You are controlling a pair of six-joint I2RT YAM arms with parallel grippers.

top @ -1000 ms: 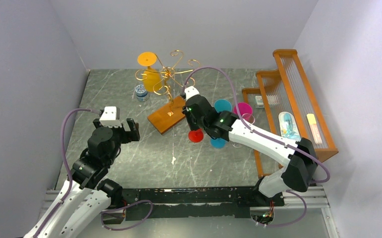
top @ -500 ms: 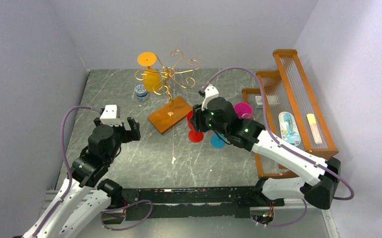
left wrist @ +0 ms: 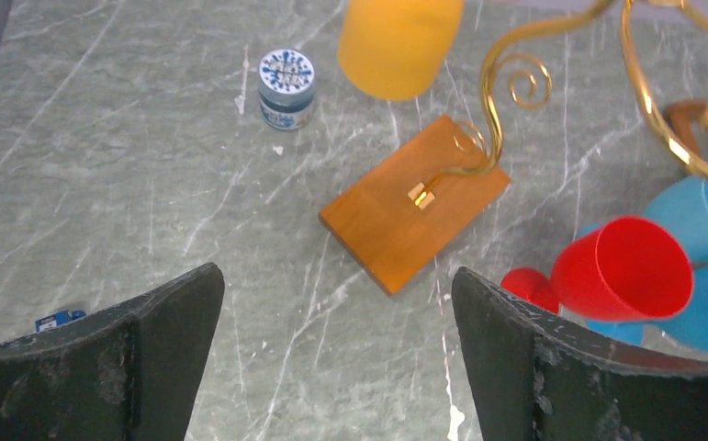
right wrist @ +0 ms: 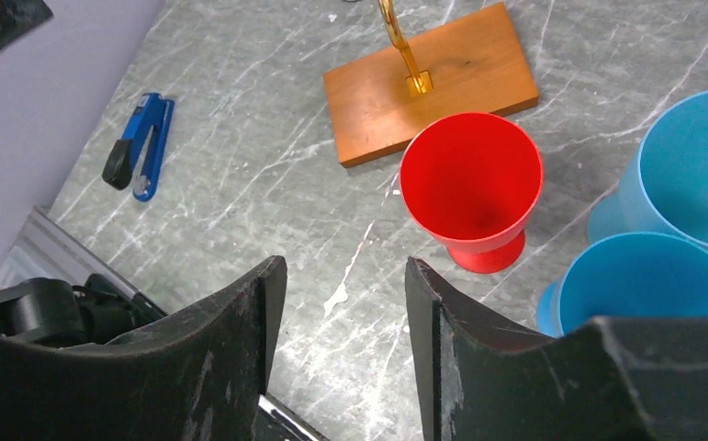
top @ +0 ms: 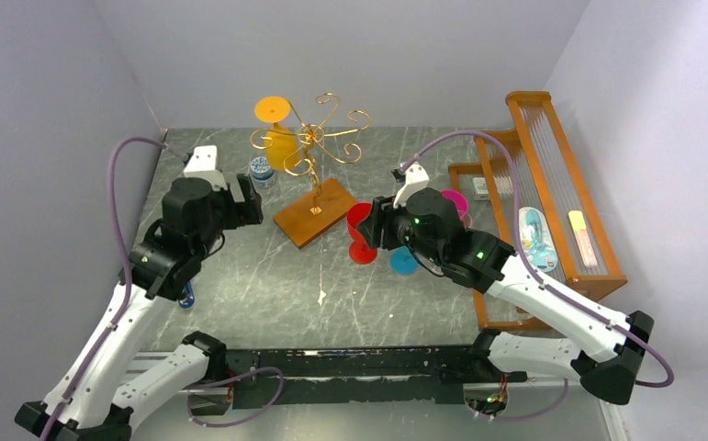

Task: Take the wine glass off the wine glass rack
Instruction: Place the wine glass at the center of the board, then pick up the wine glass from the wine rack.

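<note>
R gripper point(right wrist: 341, 276) jaws partly apart, nothing btwn them. The red wine glass point(right wrist: 471, 184) stands upright on the table point(right wrist: 240, 138) just past its fingertips, beside the wine glass rack point(top: 311, 213) base (apart, it seems). Orange glass point(top: 281, 147) hangs inverted on a rack arm. L gripper point(left wrist: 331, 285) is wide open and empty, facing the rack.

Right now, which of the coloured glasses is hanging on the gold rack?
The orange glass: it alone hangs upside down on the rack. The red glass, blue glasses and pink glass stand on the table.
</note>
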